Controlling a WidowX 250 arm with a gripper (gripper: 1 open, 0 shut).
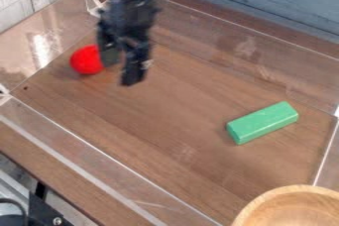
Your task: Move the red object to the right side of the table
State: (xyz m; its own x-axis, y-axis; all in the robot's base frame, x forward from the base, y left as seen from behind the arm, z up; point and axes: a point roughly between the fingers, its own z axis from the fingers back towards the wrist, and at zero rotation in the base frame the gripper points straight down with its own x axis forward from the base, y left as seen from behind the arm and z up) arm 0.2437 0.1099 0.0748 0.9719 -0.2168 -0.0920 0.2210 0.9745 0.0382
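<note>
Brown wood-grain table [172, 111], clear acrylic walls; pincer [119, 59] apart beside red object [85, 60].

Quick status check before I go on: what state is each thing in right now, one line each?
tool: open, pointing down, right beside the red object, holding nothing.
red object: resting on the table's left side, partly hidden by the tool, not gripped.
green block: lying flat on the right side, untouched.
wooden bowl: upright at the bottom right corner; contents cannot be seen.
table: wood top, low clear walls standing.
</note>
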